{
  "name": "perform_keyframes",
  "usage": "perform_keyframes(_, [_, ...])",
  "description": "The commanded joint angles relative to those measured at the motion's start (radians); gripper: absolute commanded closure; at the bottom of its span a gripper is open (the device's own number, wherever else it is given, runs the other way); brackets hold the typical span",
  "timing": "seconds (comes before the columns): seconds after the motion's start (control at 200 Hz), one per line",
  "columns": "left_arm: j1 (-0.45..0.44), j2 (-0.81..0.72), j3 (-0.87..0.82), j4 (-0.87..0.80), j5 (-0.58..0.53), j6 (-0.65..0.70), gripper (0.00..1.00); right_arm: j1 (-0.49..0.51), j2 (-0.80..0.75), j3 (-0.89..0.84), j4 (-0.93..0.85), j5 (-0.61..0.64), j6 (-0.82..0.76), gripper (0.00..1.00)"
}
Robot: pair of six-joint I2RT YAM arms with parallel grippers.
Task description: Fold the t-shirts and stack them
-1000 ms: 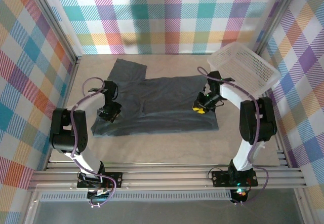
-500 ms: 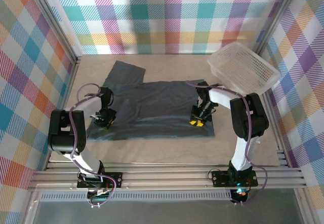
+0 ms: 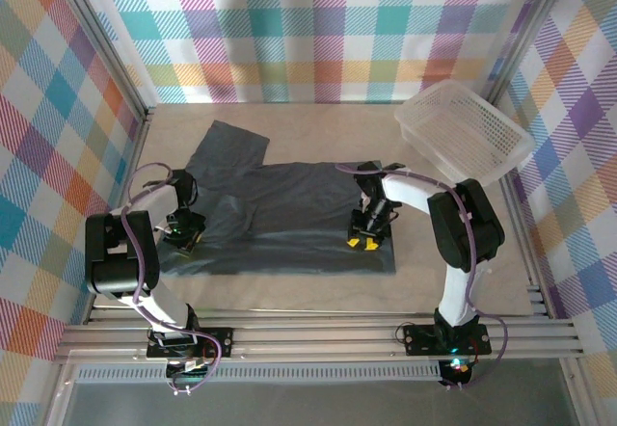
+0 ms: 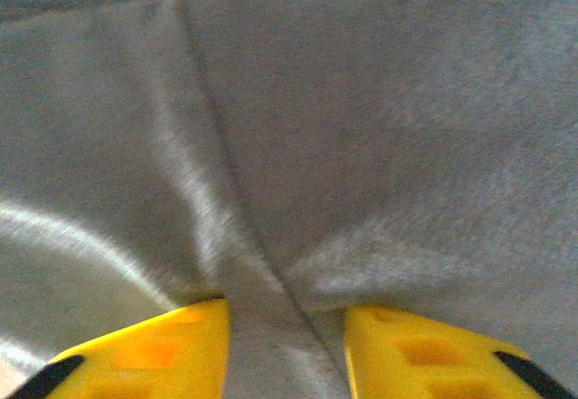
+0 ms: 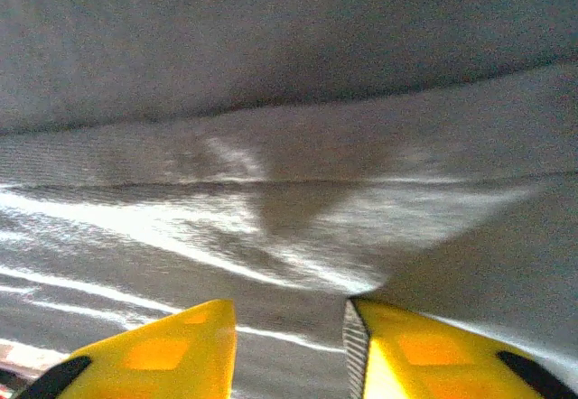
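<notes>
Fingers (image 4: 153,354) astride pinched t-shirt (image 3: 289,214) ridge

Behind the t-shirt (image 3: 289,219) the table (image 3: 328,132) lies free for passing; to its far right, the white basket (image 3: 461,135) blocks.

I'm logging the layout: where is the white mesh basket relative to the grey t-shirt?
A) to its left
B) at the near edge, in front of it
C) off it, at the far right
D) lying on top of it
C: the basket sits at the far right, beyond the t-shirt and its right edge.
</notes>
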State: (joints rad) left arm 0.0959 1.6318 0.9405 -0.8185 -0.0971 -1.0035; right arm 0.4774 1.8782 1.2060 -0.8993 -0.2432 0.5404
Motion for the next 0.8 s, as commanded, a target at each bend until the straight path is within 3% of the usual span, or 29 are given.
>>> perform_keyframes(0.0, [-0.009,-0.051,0.094,-0.089,-0.056,-0.008,0.53,-0.005,-0.079,0.090,-0.055,0.094,0.010,0.56])
perform_keyframes(0.135, [-0.057,-0.058,0.247,-0.082,-0.091,-0.039,0.50,-0.031,-0.121,0.193,-0.025,0.196,0.018,0.52])
perform_keyframes(0.235, [-0.079,0.049,0.428,-0.068,-0.115,0.012,0.50,-0.059,-0.065,0.307,0.004,0.257,-0.005,0.53])
perform_keyframes(0.475, [-0.041,0.356,0.745,-0.050,0.079,0.106,0.55,-0.075,0.151,0.559,-0.003,0.272,-0.039,0.54])
perform_keyframes(0.795, [0.004,0.445,0.626,0.016,0.088,0.068,0.55,-0.092,0.283,0.636,-0.022,0.217,-0.061,0.53])
